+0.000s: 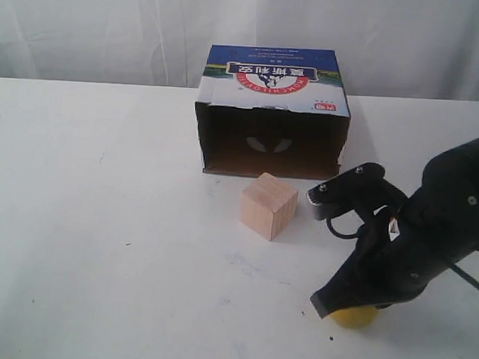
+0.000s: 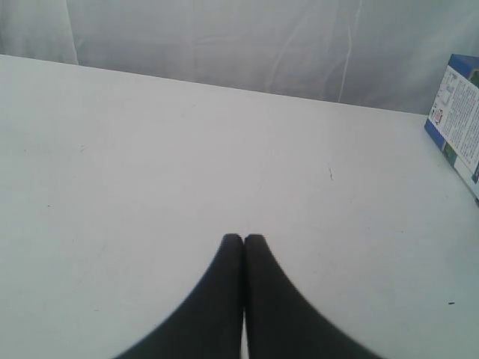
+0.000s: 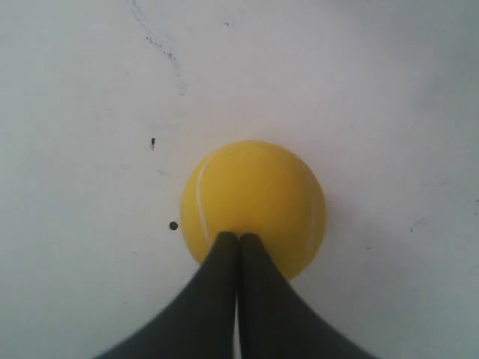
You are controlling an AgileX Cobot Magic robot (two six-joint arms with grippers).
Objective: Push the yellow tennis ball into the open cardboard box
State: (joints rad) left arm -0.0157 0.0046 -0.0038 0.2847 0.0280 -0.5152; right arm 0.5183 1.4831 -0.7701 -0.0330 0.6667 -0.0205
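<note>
The yellow tennis ball [image 1: 355, 317] lies near the table's front right, mostly hidden under my right arm. In the right wrist view the ball [image 3: 254, 196] shows whole, with my right gripper [image 3: 239, 238] shut and its tips resting against the ball's side. The gripper's tip [image 1: 323, 305] appears just left of the ball in the exterior view. The open cardboard box [image 1: 274, 110] stands at the back centre, its dark opening facing the front. My left gripper [image 2: 243, 239] is shut over bare table, holding nothing; a corner of the box [image 2: 458, 116] shows beyond it.
A pale wooden cube [image 1: 268, 206] sits on the white table [image 1: 97, 244] just in front of the box's opening, between box and ball. A white curtain hangs behind the table's far edge.
</note>
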